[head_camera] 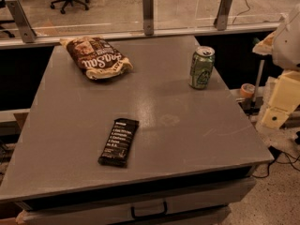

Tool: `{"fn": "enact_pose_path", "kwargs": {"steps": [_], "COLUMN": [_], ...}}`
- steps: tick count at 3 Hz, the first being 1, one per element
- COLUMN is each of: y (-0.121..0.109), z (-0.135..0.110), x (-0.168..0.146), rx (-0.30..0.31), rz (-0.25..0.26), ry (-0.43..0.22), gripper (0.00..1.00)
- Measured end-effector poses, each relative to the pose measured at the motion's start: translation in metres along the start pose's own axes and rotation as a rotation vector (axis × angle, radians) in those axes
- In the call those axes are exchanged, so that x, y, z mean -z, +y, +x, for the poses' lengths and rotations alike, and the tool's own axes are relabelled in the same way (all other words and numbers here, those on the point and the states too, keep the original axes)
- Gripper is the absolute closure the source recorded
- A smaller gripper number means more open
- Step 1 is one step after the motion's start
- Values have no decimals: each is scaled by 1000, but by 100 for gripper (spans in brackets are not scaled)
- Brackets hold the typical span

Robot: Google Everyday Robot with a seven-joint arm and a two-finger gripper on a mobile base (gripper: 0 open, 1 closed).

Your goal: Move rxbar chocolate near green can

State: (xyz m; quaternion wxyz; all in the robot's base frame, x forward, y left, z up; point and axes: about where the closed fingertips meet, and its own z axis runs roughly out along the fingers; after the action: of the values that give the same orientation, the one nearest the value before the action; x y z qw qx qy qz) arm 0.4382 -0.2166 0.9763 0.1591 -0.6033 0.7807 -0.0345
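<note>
The rxbar chocolate (pixel 118 142) is a slim black wrapper with white text. It lies flat near the front middle of the grey table (pixel 61 125), its long side pointing away from me. The green can (pixel 201 67) stands upright at the back right of the table, silver top up. The bar is well apart from the can, down and to the left of it. My pale gripper is open at the right edge, off the table.
A brown snack bag (pixel 97 56) with white script lies at the back left of the table. A glass rail with metal posts (pixel 148 13) runs behind the table. A drawer handle (pixel 149 210) is below the front edge. Cables lie on the floor at right.
</note>
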Motion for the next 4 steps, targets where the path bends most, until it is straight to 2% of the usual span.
{"fn": "enact_pose_path", "kwargs": {"steps": [2,3,4], "y": [-1,11,42], "z": [-4,-39,-88], "x": [-1,-39,-81], "rx": [8,64,143], "rz": [2,-75,-190], "ry": [-25,-117,-229], "gripper": [0,0,0]}}
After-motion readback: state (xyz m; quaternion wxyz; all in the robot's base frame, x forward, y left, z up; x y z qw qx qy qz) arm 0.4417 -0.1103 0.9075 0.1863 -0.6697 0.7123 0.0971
